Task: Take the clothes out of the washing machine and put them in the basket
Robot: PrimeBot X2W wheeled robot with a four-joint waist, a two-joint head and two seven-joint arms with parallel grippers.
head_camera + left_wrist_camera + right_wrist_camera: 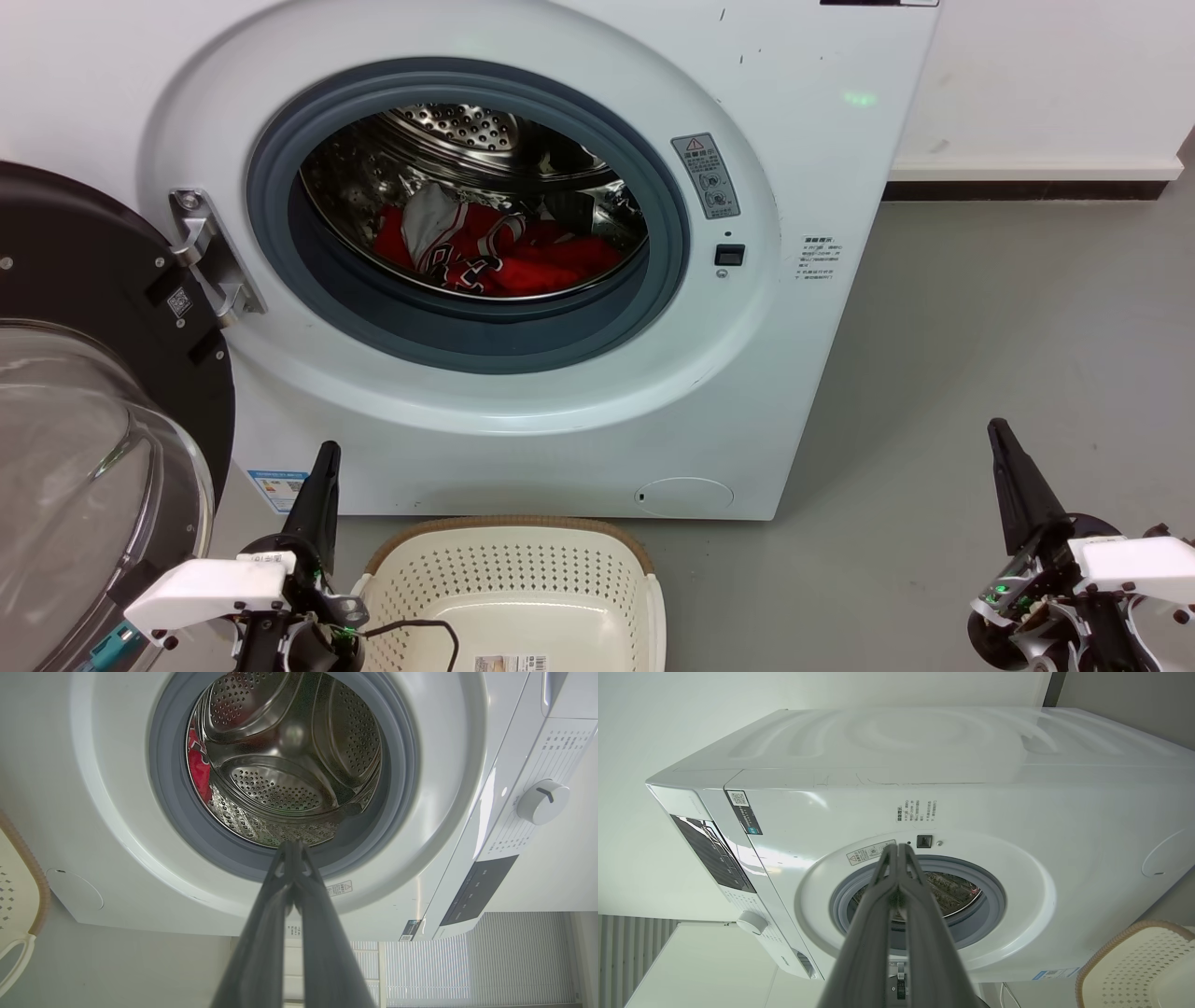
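Bright red fabric clothes (532, 266) heaped inside large white front-loading washing machine (803, 373), above and ahead of clenched, empty left gripper (327, 462) and right gripper (1002, 441). Low cream perforated plastic basket (509, 525) placed beside left gripper, judged for short transfer.

Head camera: set high, facing forward and down onto the front of the washing machine (822, 168), with the basket (509, 569) at the lower edge of its view. Left wrist camera: low and close, rolled sideways, sighting along the left gripper (292, 845) into the drum (280, 784). Right wrist camera: further back, rolled the opposite way, sighting along the right gripper (899, 847) at the whole machine. All three views share the grey porthole rim (467, 345) and part of the basket.
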